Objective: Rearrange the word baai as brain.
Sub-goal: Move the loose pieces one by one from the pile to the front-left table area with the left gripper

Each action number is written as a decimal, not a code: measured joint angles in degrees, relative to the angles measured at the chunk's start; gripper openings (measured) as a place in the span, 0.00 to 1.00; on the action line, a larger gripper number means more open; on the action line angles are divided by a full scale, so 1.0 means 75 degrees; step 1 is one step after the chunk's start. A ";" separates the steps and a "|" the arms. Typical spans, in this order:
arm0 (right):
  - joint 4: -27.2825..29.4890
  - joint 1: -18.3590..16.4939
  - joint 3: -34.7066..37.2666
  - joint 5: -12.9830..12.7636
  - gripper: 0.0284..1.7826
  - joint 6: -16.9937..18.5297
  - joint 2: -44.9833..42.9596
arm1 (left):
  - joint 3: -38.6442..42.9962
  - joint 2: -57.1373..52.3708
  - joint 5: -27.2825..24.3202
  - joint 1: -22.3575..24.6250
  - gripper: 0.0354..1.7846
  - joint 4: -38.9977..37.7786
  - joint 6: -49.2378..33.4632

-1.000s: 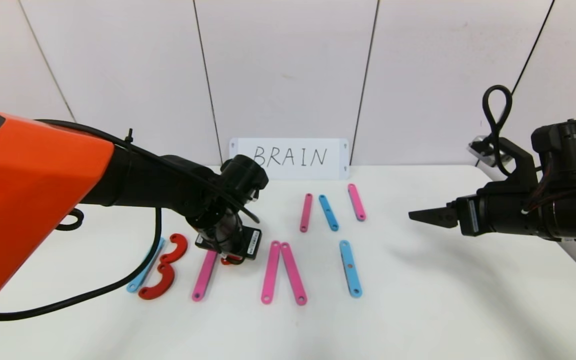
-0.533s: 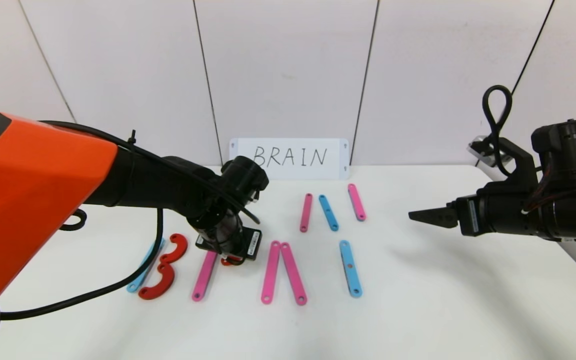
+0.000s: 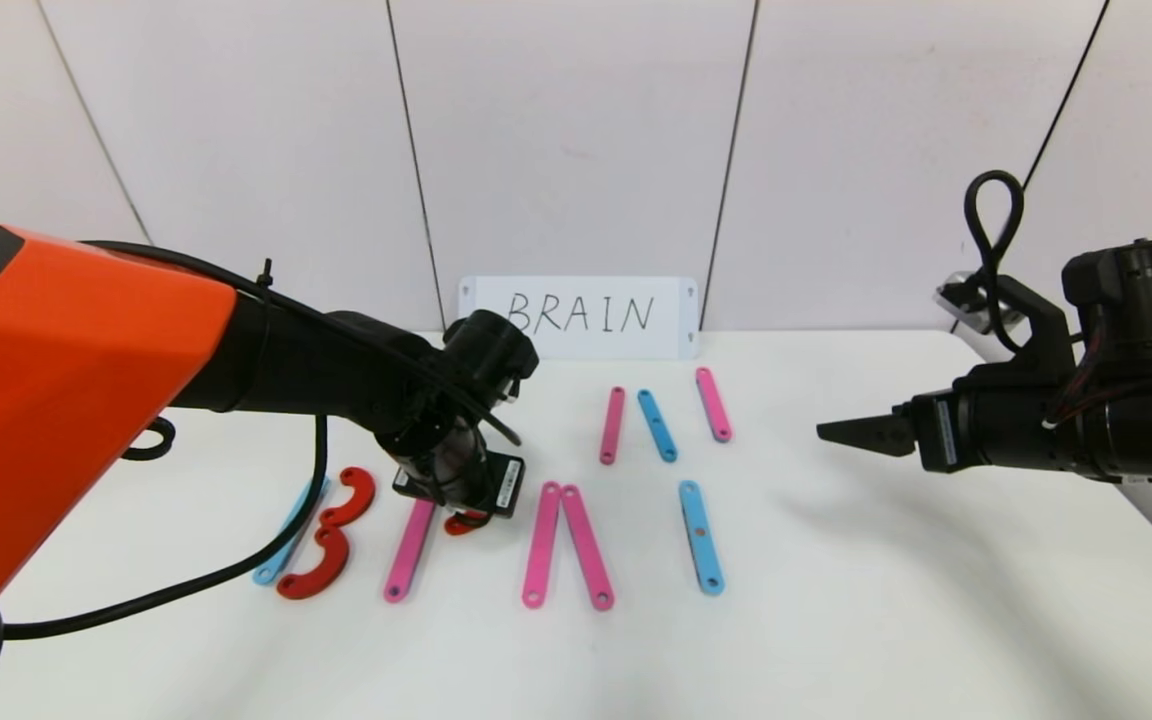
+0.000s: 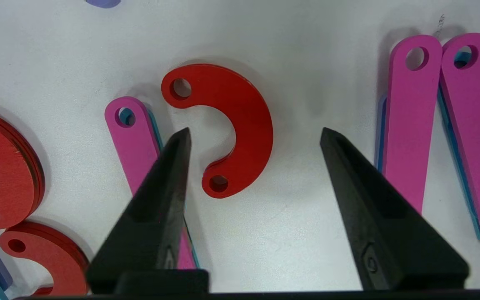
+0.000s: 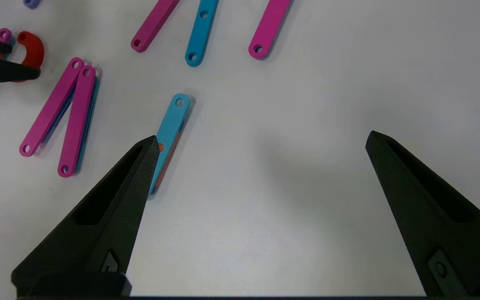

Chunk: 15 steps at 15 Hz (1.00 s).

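Above the red half-ring [image 4: 231,125], the left gripper [image 4: 254,133] holds its fingers [image 4: 169,166] wide apart, gripping nothing.

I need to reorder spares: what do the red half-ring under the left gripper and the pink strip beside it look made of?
Red half-ring: seemingly rigid plastic or painted board, matte, flat, with clean-cut edges and punched holes. Pink strip: similar matte flat sheet, a blue layer showing at its edge, so probably stacked or laminated. The look leaves plastic or foam open.

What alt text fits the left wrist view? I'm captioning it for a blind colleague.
The left claw hangs open above a white table, its two black tips on either side of a red half-ring curve lying flat. A pink strip lies beside the curve, and two more pink strips lie farther off.
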 joint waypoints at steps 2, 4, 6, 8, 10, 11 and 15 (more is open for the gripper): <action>0.0000 0.0000 0.0007 0.0003 0.97 0.0000 0.0000 | -0.0049 -0.0002 -0.0011 0.0000 0.81 -0.0021 -0.0016; 0.0000 -0.0002 0.0007 0.0000 0.97 0.0003 0.0000 | -0.0078 -0.0008 -0.0034 0.0000 0.92 -0.0232 -0.0026; 0.0000 -0.0002 0.0007 0.0000 0.97 0.0000 0.0000 | -0.0085 -0.0023 -0.0044 0.0000 0.97 -0.0335 -0.0031; 0.0000 -0.0002 0.0007 0.0000 0.97 0.0000 0.0000 | -0.0086 -0.0060 -0.0023 0.0007 0.98 -0.0317 -0.0029; 0.0000 -0.0002 0.0007 0.0000 0.97 0.0000 0.0000 | -0.0060 -0.0140 0.0044 0.0033 0.98 -0.0224 0.0054; 0.0005 -0.0002 0.0007 0.0000 0.97 0.0003 0.0000 | -0.0046 -0.0180 0.0124 0.0050 0.98 -0.0148 0.0150; 0.0002 -0.0005 0.0007 0.0000 0.97 0.0000 0.0000 | -0.0049 -0.0215 0.0636 0.0078 0.98 0.0320 0.0278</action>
